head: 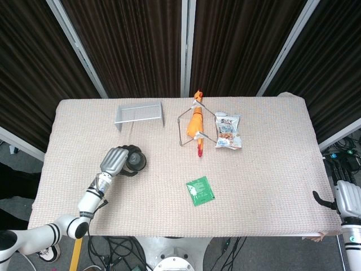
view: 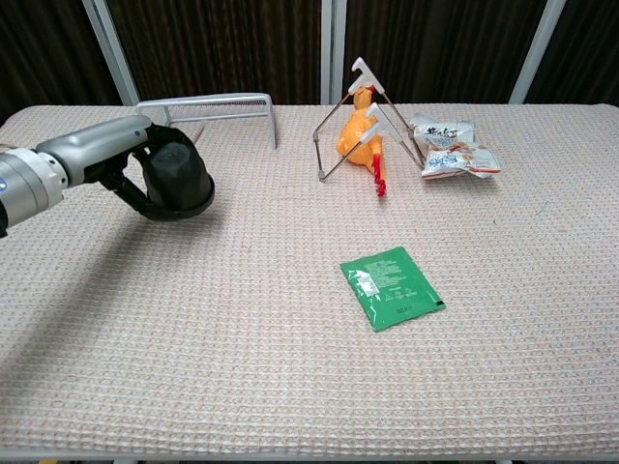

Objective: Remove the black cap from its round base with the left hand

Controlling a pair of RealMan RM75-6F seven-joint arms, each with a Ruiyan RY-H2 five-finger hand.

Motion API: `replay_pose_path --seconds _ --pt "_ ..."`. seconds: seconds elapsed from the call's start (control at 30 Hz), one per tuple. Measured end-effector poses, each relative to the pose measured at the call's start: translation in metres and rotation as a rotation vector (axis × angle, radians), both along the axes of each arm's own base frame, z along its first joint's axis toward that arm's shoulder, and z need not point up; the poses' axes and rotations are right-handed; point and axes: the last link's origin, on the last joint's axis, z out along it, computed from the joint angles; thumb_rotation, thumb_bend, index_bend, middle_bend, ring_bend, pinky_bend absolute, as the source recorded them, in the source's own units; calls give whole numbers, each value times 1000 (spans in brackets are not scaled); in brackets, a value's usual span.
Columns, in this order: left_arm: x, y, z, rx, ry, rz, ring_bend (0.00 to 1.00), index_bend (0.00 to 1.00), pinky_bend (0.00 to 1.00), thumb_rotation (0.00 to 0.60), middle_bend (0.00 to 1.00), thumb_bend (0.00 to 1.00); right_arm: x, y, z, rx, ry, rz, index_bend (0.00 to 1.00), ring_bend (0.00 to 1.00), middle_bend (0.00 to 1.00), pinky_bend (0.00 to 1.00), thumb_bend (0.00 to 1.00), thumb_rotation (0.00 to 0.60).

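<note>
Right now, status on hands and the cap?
Left hand grips black cap. Right hand idle at table edge. No round base visible.

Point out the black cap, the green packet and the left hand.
black cap [view: 177,180], chest view, on its dark rounded side.
green packet [view: 391,287], chest view, on the middle of its flat face.
left hand [head: 115,161], head view, on the grey back of the hand, which holds the cap.
</note>
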Motion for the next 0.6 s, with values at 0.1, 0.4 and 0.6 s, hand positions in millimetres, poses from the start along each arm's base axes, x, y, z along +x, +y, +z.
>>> replay_pose_path --seconds 0.1,0.4,0.6 --pt "-9 3 -11 -17 20 25 316 472 361 600 519 301 1 -1 0 3 0 0 0 0 16 0 200 600" --pt "-21 3 -25 -49 12 46 209 319 277 600 368 170 -1 -1 -2 5 -4 -3 0 0 16 0 200 600" --pt "-16 4 -20 -44 -20 17 183 266 260 600 329 127 0 -1 -1 1 -3 -1 0 0 16 0 201 600"
